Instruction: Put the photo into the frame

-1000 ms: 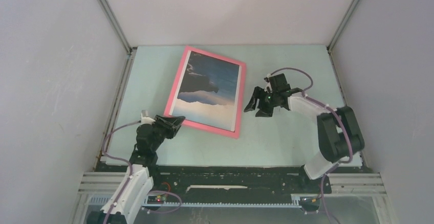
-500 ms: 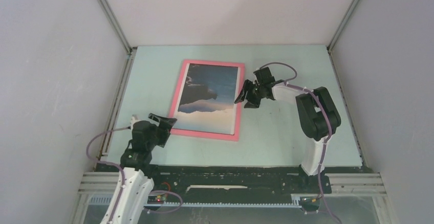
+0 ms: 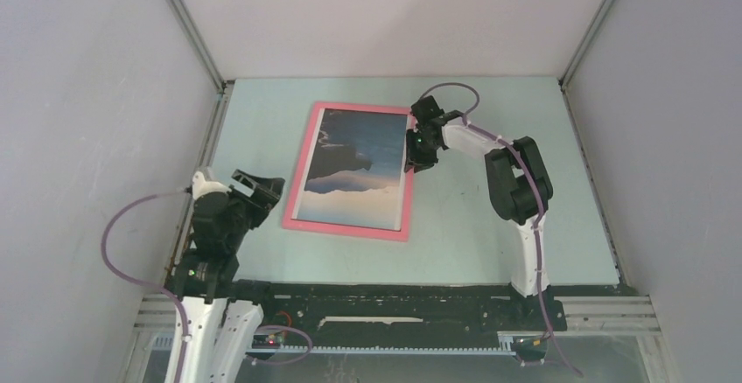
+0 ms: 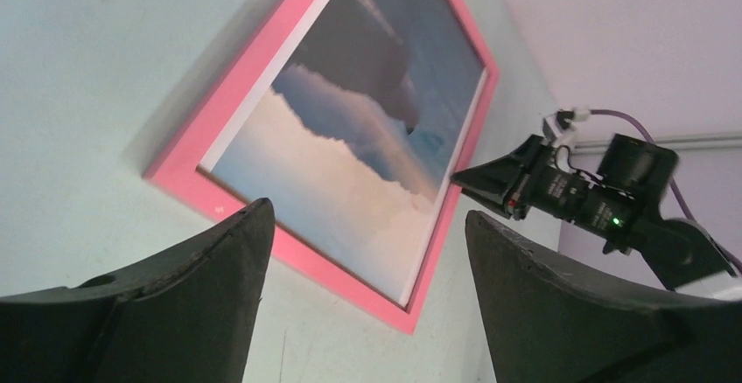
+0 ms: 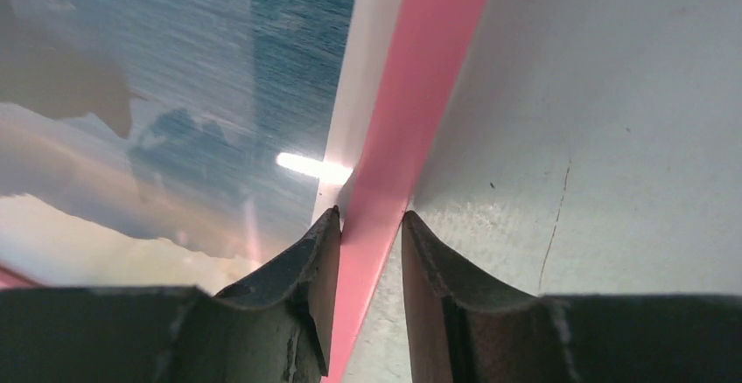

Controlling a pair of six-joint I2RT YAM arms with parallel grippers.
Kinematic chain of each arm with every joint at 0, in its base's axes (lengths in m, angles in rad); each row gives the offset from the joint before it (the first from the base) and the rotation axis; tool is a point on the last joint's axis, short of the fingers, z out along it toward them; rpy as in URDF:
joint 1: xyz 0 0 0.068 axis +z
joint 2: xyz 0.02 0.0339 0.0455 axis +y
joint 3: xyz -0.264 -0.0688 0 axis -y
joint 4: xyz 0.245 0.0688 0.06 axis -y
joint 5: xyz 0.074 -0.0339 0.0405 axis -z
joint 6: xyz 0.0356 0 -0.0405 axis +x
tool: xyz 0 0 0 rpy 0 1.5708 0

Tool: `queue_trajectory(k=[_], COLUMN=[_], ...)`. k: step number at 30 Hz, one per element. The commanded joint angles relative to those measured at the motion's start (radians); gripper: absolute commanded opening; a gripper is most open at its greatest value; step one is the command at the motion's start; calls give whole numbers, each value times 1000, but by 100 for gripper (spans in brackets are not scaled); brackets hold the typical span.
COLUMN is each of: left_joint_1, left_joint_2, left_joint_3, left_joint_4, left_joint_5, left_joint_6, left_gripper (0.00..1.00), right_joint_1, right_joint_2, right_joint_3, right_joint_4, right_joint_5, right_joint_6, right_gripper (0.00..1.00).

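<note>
Right gripper (image 5: 369, 221) pinches the frame (image 3: 350, 229) by its pink border near 3 o'clock; left gripper (image 3: 267, 186) hangs spread and empty off the 8 o'clock corner. The frame lies flat on the counter (image 3: 455, 243), the photo (image 3: 354, 160) showing inside it. It is likely light and stiff with a slick, glare-prone front, so the thin rim is the sensible hold, not the face.

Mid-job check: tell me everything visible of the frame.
The frame is a large rectangle with a thin salmon-pink border and glossy clear front. It lies on the pale table, long sides running away from the arms. The photo, dark rock against sky and mist, shows inside. The right gripper pinches its right border between its fingers about midway along. The open left gripper hangs off its near left corner, not touching.
</note>
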Motion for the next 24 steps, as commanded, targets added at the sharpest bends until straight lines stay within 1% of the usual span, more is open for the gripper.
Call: queue_trajectory(k=[1,3,7,11,13,16,20,24], left_joint_1=[9,10,10,9,8,10,10,7], left_joint_2=[36,34,4,-5,-2,0,27,38], left_joint_3=[159,186,206,226,236,237,245,268], left_joint_4=[-16,-23,-32,-48,-61,-59,-39,-32], left_joint_5=[-53,-73,-97,-101,-105,-116,-93,-72], left_joint_6=[160,185,203,219,231,238,257,285], left_gripper=[85,85,85,85,85,85,85,86], right_joint_1=[48,71,90,107,102,96,123,166], right_joint_2=[74,93,104,131,133,139,207,274], right_joint_3=[118,144,197,281,280,292,426,544], right_joint_4=[-126,-128,-103,-140,-149,-112,-110,-92], right_joint_5=[35,102,51,67,68,71,62,66], right_joint_6=[-294,-378,-499,-634,-673,-707,-769,-881], right_gripper=[38,36,22,15,14,16,15,15])
